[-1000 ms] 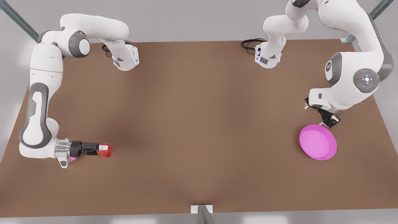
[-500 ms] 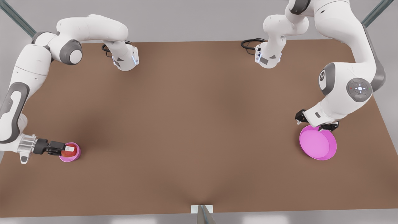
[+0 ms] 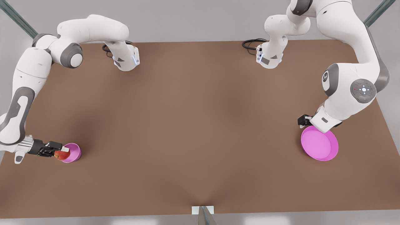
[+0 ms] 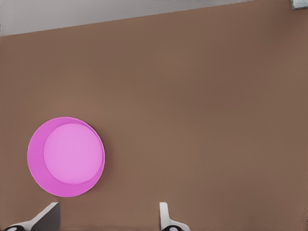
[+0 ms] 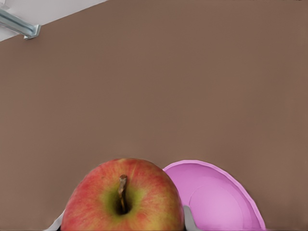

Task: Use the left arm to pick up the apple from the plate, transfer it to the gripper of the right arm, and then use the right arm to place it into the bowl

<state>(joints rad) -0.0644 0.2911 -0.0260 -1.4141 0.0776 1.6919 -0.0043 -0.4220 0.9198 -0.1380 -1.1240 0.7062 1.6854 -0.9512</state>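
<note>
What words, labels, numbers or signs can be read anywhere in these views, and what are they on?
No readable text anywhere.
Left arm: small white emblem on a grey joint cap, too small to read; round button pad, no letters.
Apple, in the right gripper at the bowl: unmarked.
Plate, below the left gripper: unmarked.

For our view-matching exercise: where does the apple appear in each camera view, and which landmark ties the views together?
Front view: apple held by the right gripper at the bowl's rim, at the front view's far left.
Right wrist view: apple close up, bowl beside it.
Left wrist view: the open left gripper faces the plate instead.
Shared landmark: the brown table.
</note>
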